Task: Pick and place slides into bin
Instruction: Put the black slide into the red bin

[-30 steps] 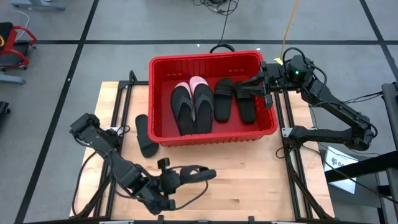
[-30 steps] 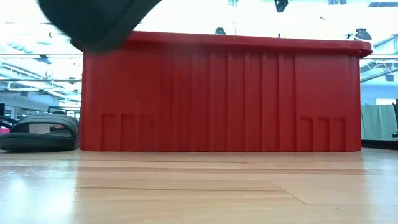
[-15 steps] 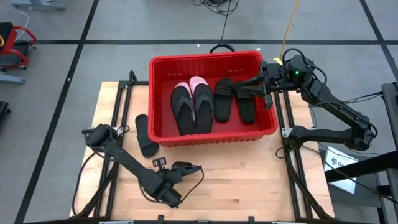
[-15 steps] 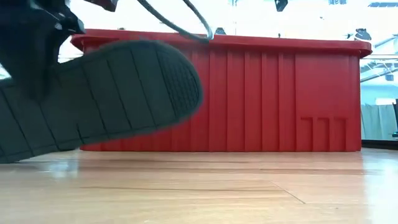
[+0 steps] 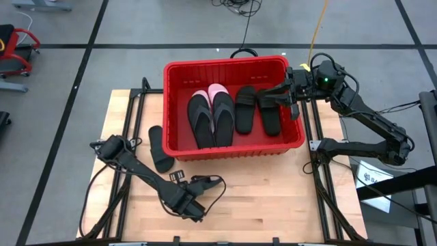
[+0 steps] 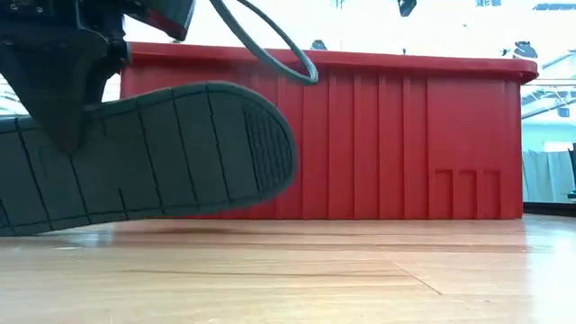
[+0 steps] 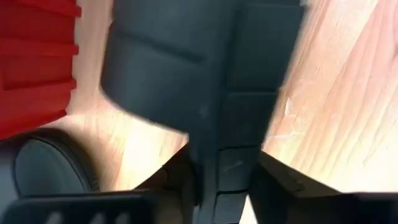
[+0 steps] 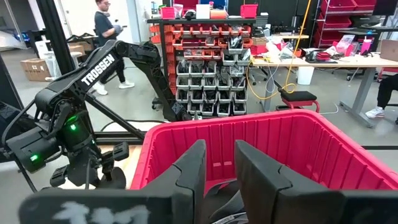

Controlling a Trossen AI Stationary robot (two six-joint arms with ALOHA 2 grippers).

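From above, the red bin (image 5: 233, 109) sits at the far side of the wooden surface (image 5: 273, 198); inside it lie a black flip-flop (image 5: 201, 120), a pink-white slide (image 5: 220, 109) and more black slides (image 5: 246, 109); the right claw (image 5: 290, 92) hangs over the bin's right rim, empty, above the rightmost black slide; another black sandal (image 5: 160, 149) lies on the surface just outside the bin's left wall; the left claw (image 5: 198, 186) is low over the near part of the surface, at a black slide (image 5: 208, 183). From table height, that slide's ribbed sole (image 6: 144, 157) fills the left foreground, tilted, with the bin's wall behind it. Through the left wrist, the slide runs between the dark fingers (image 7: 273, 180), though whether they pinch it I cannot tell. Through the right wrist, the fingers (image 8: 189, 171) stand narrow over the bin's interior; a person (image 8: 107, 28) walks past shelving behind.
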